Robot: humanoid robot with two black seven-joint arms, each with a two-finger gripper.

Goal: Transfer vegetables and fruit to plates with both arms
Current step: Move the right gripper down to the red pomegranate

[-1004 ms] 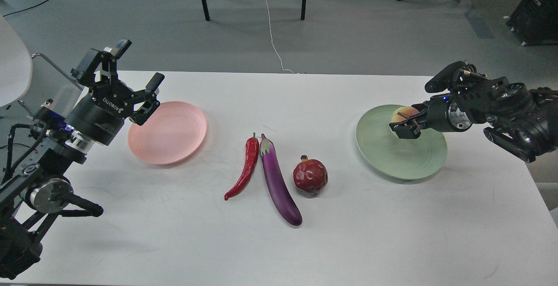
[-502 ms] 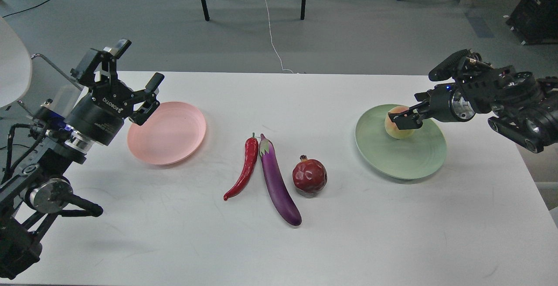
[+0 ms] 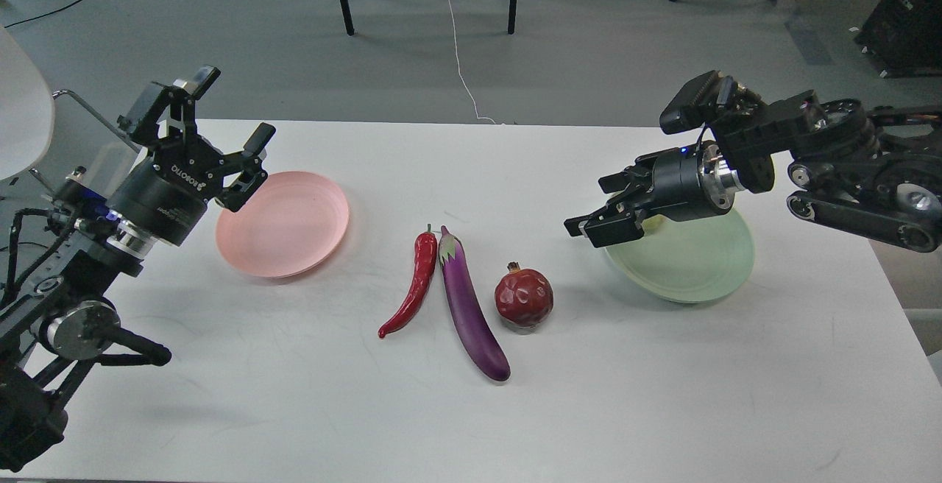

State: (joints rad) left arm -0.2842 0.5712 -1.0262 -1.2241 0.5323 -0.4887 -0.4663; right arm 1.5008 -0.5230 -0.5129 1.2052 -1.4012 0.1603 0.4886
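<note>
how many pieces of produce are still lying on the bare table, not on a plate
3, in a row at the middle of the table: the chili on the left, the eggplant beside it, the pomegranate on the right. Any fruit on the green plate is mostly hidden by the right gripper.

Head view, downward over table (image 3: 309, 409)

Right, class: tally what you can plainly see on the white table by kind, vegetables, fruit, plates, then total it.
Vegetables: 2 (eggplant, chili pepper)
Fruit: 1 (pomegranate)
Plates: 2 (pink plate, green plate)
Total: 5, not counting anything hidden behind the right claw
</note>
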